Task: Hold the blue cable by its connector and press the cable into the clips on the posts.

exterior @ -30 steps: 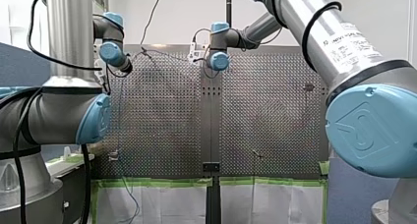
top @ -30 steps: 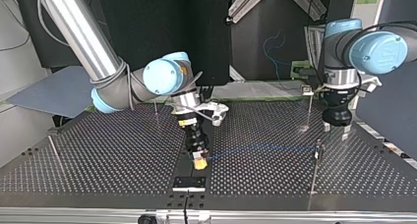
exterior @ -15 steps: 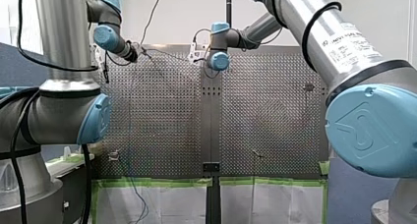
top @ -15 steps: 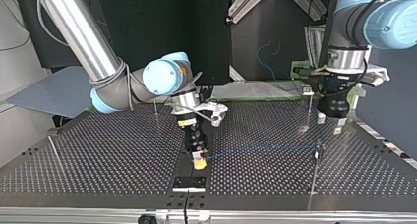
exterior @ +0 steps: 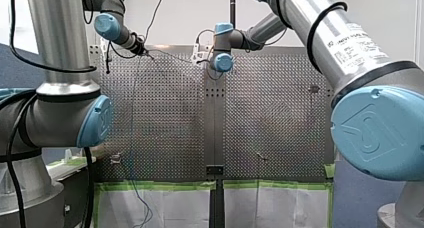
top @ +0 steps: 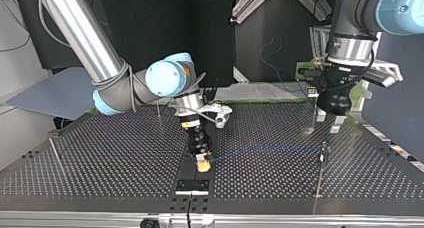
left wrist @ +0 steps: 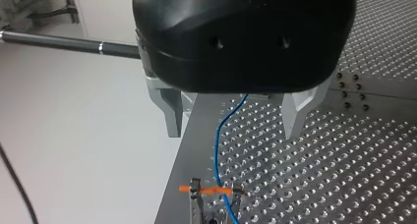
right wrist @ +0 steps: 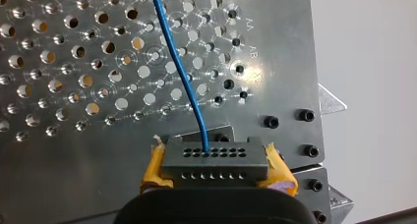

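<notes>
Connector duty falls to our right gripper (right wrist: 215, 166): its two yellow pads (right wrist: 153, 167) are closed against the ends of the dark grey rectangular connector block (right wrist: 215, 156), which has two rows of small holes. The block is held close over the perforated metal table (right wrist: 74, 150). The thin blue cable (right wrist: 184, 76) leaves a hole in the block's upper row and runs away across the table.

In the top view our right gripper (top: 202, 164) points down near the middle of the table (top: 100, 158), at the edge nearest that camera. From it the blue cable (top: 265, 149) stretches off the surface towards the view's right. There it reaches the top of a slim metal post (top: 318, 180) carrying a small clip (top: 323, 149).

Our left gripper (top: 328, 122), black with metal fingers (top: 320, 117), hangs above and beyond that post, apart from it. Its fingers are spread wide with nothing between them. A second post (top: 314, 108) stands just beside it.

The left wrist view shows the same wide gap in our left gripper (left wrist: 232, 130). Ahead of it the blue cable (left wrist: 217, 150) runs to the clip (left wrist: 212, 190), which bears an orange band, and passes between its two prongs. We cannot tell whether the cable is pressed fully home.
</notes>
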Robot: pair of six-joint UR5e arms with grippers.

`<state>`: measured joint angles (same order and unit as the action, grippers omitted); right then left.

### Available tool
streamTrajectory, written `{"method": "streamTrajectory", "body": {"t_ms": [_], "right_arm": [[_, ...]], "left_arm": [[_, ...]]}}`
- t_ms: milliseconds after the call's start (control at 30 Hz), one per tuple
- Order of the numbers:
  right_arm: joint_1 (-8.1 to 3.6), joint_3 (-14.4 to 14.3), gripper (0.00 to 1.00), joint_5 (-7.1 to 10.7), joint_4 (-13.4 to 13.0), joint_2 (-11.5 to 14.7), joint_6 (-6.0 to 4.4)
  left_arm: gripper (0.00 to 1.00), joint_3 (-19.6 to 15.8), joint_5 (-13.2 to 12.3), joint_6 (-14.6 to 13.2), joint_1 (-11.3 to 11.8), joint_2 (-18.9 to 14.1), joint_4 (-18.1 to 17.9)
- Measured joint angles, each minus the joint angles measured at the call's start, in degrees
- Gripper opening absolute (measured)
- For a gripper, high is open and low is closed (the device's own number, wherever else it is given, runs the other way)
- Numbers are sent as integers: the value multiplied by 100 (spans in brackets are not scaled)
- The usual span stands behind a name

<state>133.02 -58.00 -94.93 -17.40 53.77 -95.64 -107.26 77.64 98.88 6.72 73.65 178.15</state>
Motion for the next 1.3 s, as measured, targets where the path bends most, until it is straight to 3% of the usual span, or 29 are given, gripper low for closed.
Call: {"method": "streamTrajectory", "body": {"t_ms": [267,733,1300], "right_arm": [[3,2,0,0,8,0,0],[5,-3,0,7,16,-13,-9],[35,-5,0,9,51,-27,-9]], "left_arm": [[100,58,70,-342,-120,187,21],[100,67,314,-405,-229,225,51],[100,67,1098,-431,-309,123,81]]}}
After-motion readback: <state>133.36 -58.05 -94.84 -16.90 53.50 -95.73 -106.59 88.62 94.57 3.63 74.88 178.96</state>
